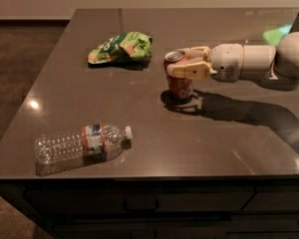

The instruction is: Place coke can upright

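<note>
The coke can [179, 86] is red-orange with a silver top. It stands nearly upright near the middle of the dark table [154, 133], its base at or just above the surface. My gripper [182, 62] reaches in from the right on a white arm and is opening around the can's upper half, one tan finger [189, 69] in front and one behind.
A green snack bag [122, 47] lies behind and left of the can. A clear plastic water bottle [82, 142] with a red label lies on its side near the front left edge. The table's front edge runs close below the bottle.
</note>
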Controlling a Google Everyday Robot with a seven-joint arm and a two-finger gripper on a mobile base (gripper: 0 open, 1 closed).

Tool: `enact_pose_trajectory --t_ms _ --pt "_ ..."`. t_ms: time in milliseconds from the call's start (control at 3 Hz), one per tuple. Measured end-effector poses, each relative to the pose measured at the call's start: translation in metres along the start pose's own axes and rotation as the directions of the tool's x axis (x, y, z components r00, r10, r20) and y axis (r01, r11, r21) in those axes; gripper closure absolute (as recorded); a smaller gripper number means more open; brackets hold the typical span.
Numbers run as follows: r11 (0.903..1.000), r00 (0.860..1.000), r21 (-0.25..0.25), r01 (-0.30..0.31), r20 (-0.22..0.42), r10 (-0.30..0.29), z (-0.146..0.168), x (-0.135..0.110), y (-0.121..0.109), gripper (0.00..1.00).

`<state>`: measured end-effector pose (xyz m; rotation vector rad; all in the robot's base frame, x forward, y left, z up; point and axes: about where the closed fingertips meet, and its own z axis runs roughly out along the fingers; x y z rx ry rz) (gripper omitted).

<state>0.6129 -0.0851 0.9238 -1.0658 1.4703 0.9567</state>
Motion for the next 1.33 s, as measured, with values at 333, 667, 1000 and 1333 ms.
enact_pose_trajectory --t_ms 333,667,1000,1333 --pt "0.9995 0.997 -0.026 -0.018 0.076 0.020 0.0015 0.0030 -0.0016 0.43" --pt "0.9987 0.991 -0.040 -0.031 0.126 0.036 0.0005 0.0050 -0.0015 0.12" --pt "0.9986 0.992 -0.044 -0.030 0.124 0.035 0.0030 0.0040 -0.0005 0.00" --pt "0.9986 0.992 -0.044 -0.030 0.124 0.035 0.0030 0.0040 -0.0005 0.00"
